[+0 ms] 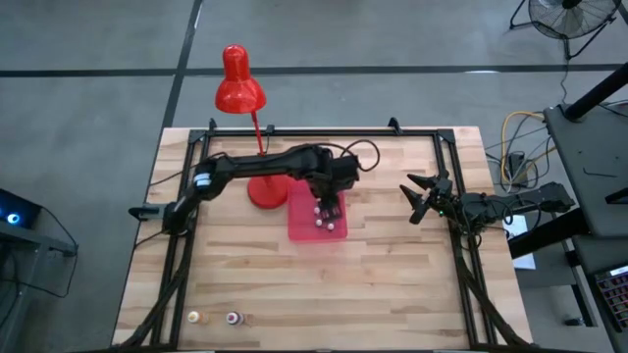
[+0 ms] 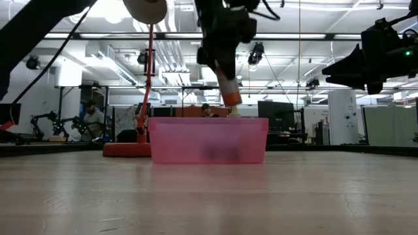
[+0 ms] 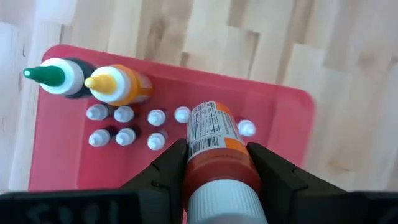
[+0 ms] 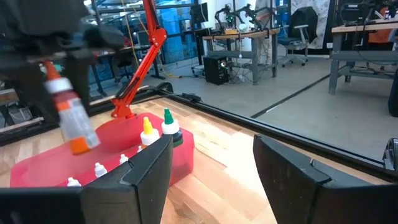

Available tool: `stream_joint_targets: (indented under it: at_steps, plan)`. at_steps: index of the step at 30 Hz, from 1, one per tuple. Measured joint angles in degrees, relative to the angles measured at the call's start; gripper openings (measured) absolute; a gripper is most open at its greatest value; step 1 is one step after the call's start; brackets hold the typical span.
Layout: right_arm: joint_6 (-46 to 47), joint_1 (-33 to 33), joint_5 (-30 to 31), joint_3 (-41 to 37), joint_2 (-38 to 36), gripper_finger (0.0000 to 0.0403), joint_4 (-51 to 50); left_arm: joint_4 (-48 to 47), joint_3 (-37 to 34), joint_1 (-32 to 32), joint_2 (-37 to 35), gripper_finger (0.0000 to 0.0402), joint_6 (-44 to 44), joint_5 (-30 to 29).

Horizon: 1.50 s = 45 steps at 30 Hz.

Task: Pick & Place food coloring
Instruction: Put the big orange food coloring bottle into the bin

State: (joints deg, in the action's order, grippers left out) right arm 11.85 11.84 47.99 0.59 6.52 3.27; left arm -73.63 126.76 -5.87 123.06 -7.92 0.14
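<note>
Two small bottles [image 1: 214, 318] lie at lower left of high view, on bare wood table [image 1: 392, 284], well apart from everything else.

Red lamp [image 1: 240, 93] stands at upper centre, base just left of pink tray [image 1: 297, 227].

Left gripper [image 1: 329, 204] hangs over tray at frame centre, fingers [image 3: 163, 168] clenched around orange food coloring bottle [image 3: 214, 149], held above tray floor.

Inside tray: green-tipped bottle [image 3: 59, 76], yellow-tipped bottle [image 3: 118, 85], cluster of tiny white-capped bottles [image 3: 124, 124].

Right gripper [image 1: 424, 196] waits at right of centre, raised off table, fingers spread, holding nothing.
</note>
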Motion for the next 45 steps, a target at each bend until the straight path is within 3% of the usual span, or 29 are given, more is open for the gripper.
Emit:
stream_joint_targets:
  at_steps: [12,45]
  plan:
    - [0.0,0.0,0.0,0.0,0.0,0.0215,0.0,-0.2,8.4,-2.6,8.2,0.0116,0.4,-0.1]
    - [0.0,0.0,0.0,0.0,0.0,0.0215,0.0,4.0,3.2,-2.6,11.3,0.0116,0.9,-2.8]
